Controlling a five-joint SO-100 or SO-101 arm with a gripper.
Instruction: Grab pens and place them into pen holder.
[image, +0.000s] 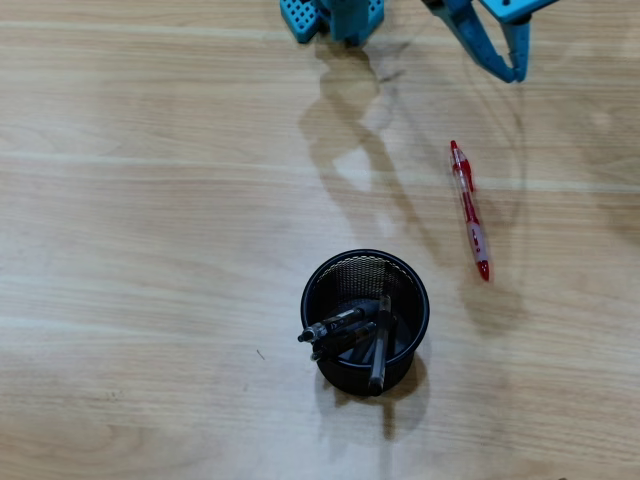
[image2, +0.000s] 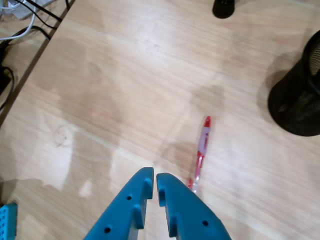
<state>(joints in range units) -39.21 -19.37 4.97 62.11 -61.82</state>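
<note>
Currently, three dark pens (image: 345, 328) stand in the holder (image: 414, 300), well beyond the tool (image2: 154, 187). Its fingers are pressed nearly together, empty. One red pen (image2: 201, 148) remains on the bench (image: 150, 250), just ahead of the tool.

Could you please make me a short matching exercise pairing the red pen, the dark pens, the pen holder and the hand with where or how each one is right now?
Things:
1. red pen
2. dark pens
3. pen holder
4. hand

States:
A. standing upright on the table
B. lying flat on the bare wood
C. shut and empty, above the table
D. leaning inside the mesh cup

Pairs: 1-B, 2-D, 3-A, 4-C
</note>
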